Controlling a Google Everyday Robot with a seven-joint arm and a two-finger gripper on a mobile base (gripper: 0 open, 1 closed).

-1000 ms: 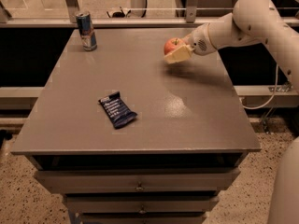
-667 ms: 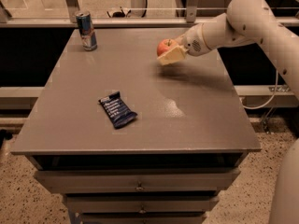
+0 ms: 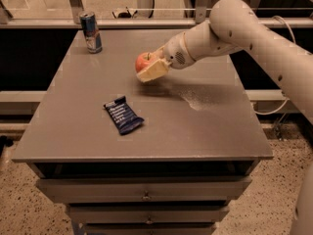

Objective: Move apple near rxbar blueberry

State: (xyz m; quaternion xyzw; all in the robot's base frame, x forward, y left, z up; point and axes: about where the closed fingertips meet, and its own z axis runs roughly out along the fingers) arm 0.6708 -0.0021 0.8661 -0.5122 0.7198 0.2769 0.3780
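Observation:
The red apple (image 3: 144,61) is held in my gripper (image 3: 149,66), raised above the grey table (image 3: 205,126) near its middle back. The gripper's cream fingers (image 3: 153,70) are shut on the apple, one under it in front. The white arm reaches in from the right. The rxbar blueberry (image 3: 122,114), a flat dark blue bar with white lettering, lies on the table to the front left of the apple, about a hand's length away.
A tall blue-and-silver drink can (image 3: 91,32) stands at the table's back left corner. Drawers (image 3: 146,195) sit under the front edge. A rail runs behind the table.
My gripper has carried the apple leftward and a little toward the front, from the back right of the table toward its middle, closer to the bar.

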